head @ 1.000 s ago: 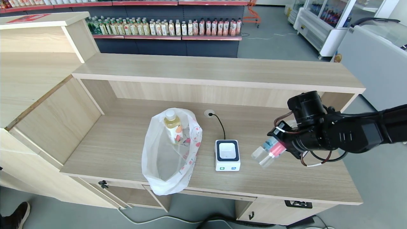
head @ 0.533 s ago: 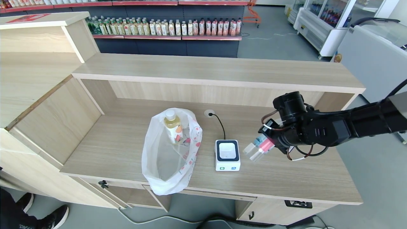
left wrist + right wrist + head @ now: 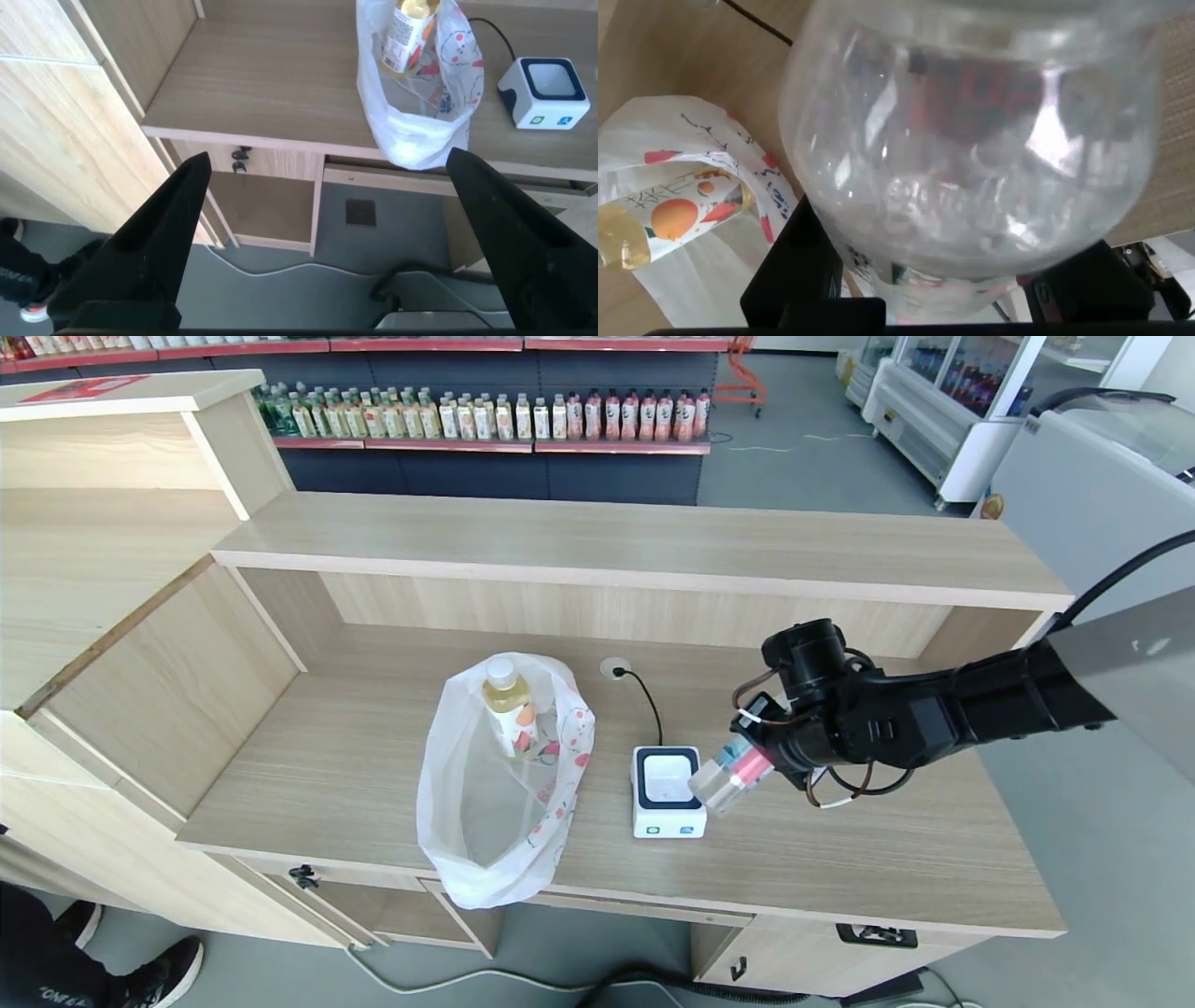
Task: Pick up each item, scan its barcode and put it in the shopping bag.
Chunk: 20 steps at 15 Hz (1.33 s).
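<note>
At white box scanner (image 3: 667, 791), right end effector (image 3: 750, 765) clamps clear pink-labelled bottle (image 3: 714, 787); scan, bagging pending; yellow juice bottle (image 3: 509, 709) already in white shopping bag (image 3: 464, 845).

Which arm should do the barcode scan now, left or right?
Right. The right claw grips the clear plastic bottle with pink label beside the white box-shaped scanner; the left claw is open, empty, back from the wooden counter.
</note>
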{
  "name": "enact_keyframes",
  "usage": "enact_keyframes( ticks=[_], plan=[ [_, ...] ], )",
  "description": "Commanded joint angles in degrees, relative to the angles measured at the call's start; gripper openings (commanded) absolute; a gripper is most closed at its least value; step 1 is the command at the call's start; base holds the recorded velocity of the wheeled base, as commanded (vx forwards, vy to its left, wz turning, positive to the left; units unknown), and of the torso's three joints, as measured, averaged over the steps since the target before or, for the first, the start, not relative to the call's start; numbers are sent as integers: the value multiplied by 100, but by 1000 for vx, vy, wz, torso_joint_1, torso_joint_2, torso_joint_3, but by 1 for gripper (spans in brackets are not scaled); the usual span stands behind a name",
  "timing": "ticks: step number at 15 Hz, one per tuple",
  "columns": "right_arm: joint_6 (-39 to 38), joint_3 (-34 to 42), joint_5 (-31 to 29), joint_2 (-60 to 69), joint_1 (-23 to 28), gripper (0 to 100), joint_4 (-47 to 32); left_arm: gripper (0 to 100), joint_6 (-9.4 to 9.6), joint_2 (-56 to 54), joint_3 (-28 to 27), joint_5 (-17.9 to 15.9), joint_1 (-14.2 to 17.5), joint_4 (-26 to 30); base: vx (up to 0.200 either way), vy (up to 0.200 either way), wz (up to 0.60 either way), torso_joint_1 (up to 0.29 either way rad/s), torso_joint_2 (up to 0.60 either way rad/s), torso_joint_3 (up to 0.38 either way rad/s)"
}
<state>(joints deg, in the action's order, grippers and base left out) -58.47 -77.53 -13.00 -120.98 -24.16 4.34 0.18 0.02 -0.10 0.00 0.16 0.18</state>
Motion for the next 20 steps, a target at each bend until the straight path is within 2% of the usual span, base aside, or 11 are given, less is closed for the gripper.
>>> enact_keyframes(
  ticks=[1, 14, 20],
  plan=[
    [-16, -95, -1, -136, -27, 0, 5, 100, -1, -2, 1, 0, 2, -1, 0, 0, 0, 0, 0, 0],
    [-165, -895, -133, -910, -124, 0, 5, 100, -9, -2, 1, 0, 2, -1, 0, 0, 0, 0, 0, 0],
    [-253, -1291, -151, -1191, -344, 0, -3, 100, -18, -2, 1, 0, 2, -1, 0, 0, 0, 0, 0, 0]
  ],
)
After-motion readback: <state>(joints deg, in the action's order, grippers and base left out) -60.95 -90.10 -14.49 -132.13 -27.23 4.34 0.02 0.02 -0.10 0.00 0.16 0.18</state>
